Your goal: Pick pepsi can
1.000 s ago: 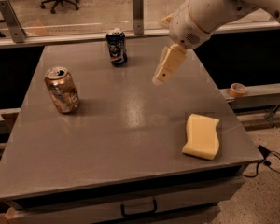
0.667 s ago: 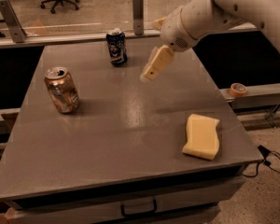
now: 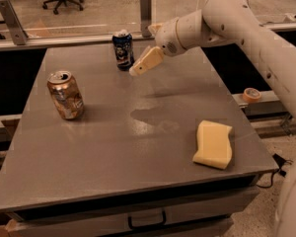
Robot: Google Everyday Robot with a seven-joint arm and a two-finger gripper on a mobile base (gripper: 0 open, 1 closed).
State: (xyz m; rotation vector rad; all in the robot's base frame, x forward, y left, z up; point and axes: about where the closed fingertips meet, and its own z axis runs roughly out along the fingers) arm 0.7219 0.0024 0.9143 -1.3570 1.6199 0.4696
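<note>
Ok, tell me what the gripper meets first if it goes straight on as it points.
Probably the pepsi can: the gripper hangs close beside its base, pointing down toward it. Depth is unclear; it might pass in front and touch the table instead.

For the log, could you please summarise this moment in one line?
stage: pre-grasp | gripper: close beside pepsi can | can: upright, not held
</note>
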